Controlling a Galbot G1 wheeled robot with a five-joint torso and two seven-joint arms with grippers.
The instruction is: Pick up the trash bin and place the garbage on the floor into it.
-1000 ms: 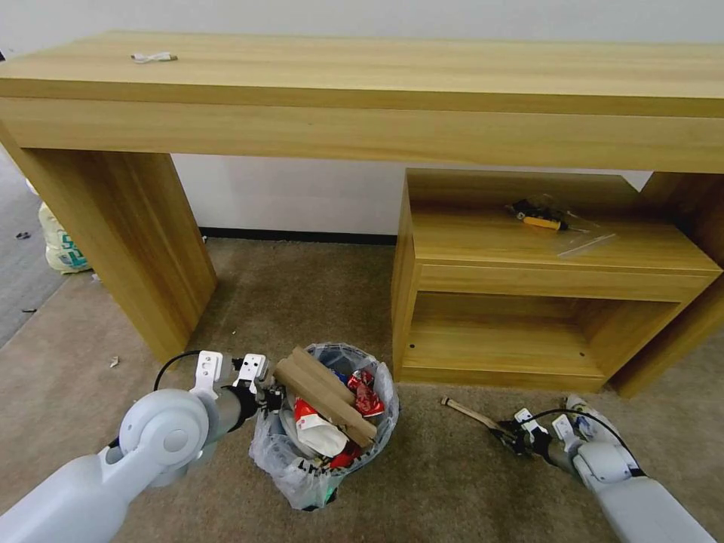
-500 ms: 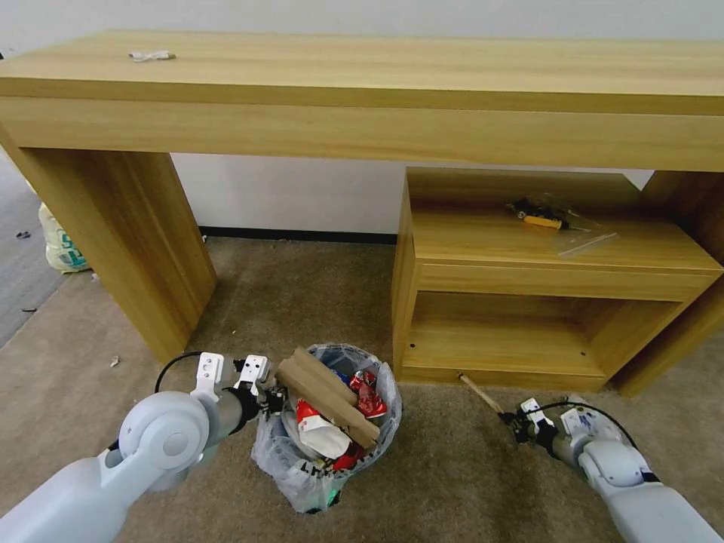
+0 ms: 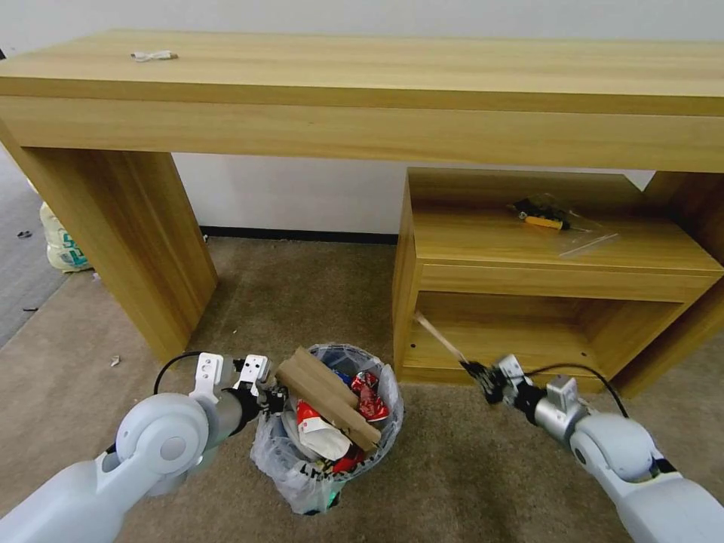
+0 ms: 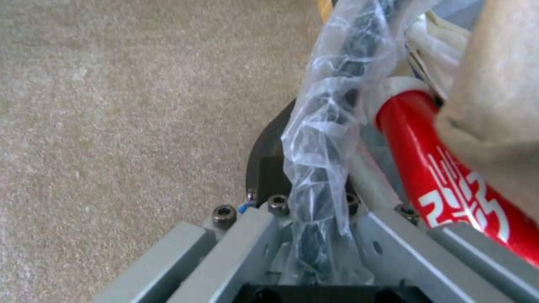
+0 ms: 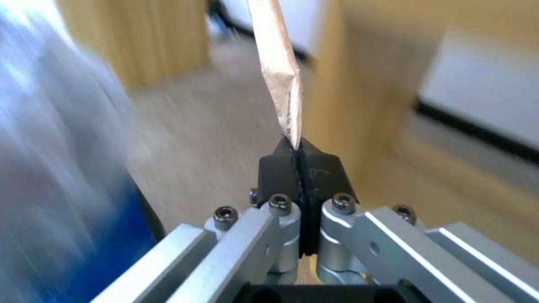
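Observation:
The trash bin [image 3: 296,464], black with a crinkly clear bag, stands on the beige floor [image 3: 302,302] full of garbage: a cardboard piece [image 3: 328,396], red wrappers [image 3: 368,396] and a red can [image 4: 449,176]. My left gripper [image 3: 273,398] is shut on the bin's left rim; the left wrist view shows the left gripper [image 4: 311,210] clamped over the bag-covered rim. To the bin's right, my right gripper [image 3: 481,375] holds a creased strip of brown cardboard above the carpet. The right gripper [image 5: 297,155] is shut on the strip [image 5: 278,63], which slants up toward the cabinet.
A long wooden desk [image 3: 377,90] spans the back, with a low open cabinet [image 3: 558,256] under its right side bearing a yellow-handled tool in plastic [image 3: 543,221]. A yellowish tied bag [image 3: 64,245] sits far left by grey carpet [image 3: 23,286]. A small scrap [image 3: 114,361] lies on the floor.
My right gripper has lifted the cardboard strip off the floor and carried it up and left toward the bin. The left gripper and the bin have stayed in place.

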